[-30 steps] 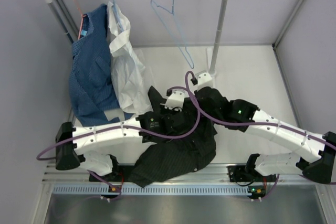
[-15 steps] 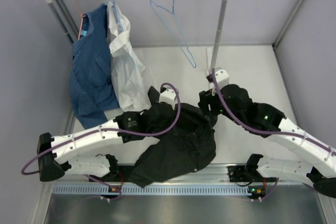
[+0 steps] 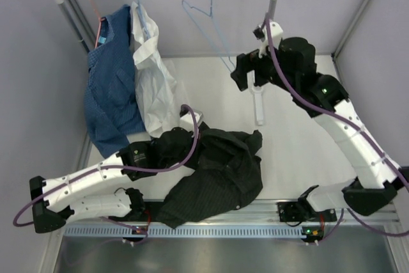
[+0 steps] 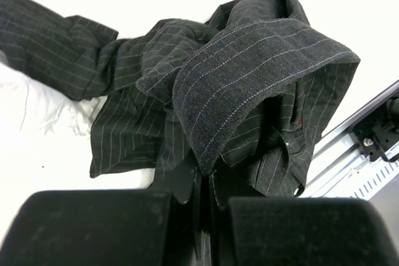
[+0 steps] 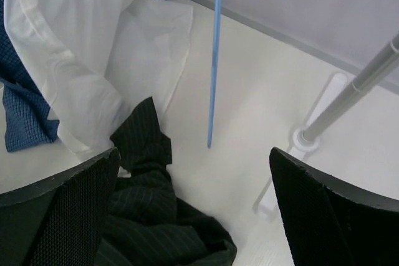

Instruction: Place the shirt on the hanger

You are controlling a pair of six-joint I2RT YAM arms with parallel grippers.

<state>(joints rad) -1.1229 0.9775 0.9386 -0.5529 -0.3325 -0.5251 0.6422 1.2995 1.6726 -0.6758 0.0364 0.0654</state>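
Two grippers: left gripper (image 4: 202, 185) pinching a fold of shirt (image 4: 249, 73); right gripper (image 5: 196, 175) spread wide, hanger (image 5: 215, 54) ahead of its gap

In the left wrist view, cannot tell where the left gripper (image 4: 202, 182) ends — buried in a fold of the shirt (image 4: 249, 66), itself cut off at the left edge. From the right wrist, just one strand of the hanger (image 5: 214, 60), top clipped by the frame. Blurred and cropped below: the right gripper (image 5: 194, 152), both fingers (image 5: 68, 210).
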